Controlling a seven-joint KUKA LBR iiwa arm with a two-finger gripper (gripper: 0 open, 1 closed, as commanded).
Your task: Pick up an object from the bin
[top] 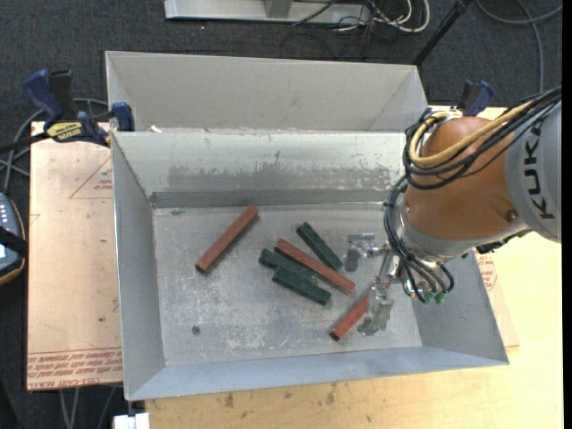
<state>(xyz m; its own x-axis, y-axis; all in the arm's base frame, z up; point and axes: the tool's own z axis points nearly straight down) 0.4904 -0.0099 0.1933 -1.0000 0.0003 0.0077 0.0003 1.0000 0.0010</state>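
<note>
My gripper hangs low at the right of the bin, open. One grey fingertip is toward the back, the other toward the front. A short red-brown bar lies on the floor right against the front fingertip, on its left side. A longer red-brown bar lies slantwise, its right end reaching close to the gap between the fingers. A dark green bar lies just left of the back fingertip. Nothing is gripped between the fingers.
Two more dark green bars lie under and beside the slanted red-brown bar in mid-bin. A separate long red-brown bar rests left of centre. The bin's right wall slopes up close behind the gripper.
</note>
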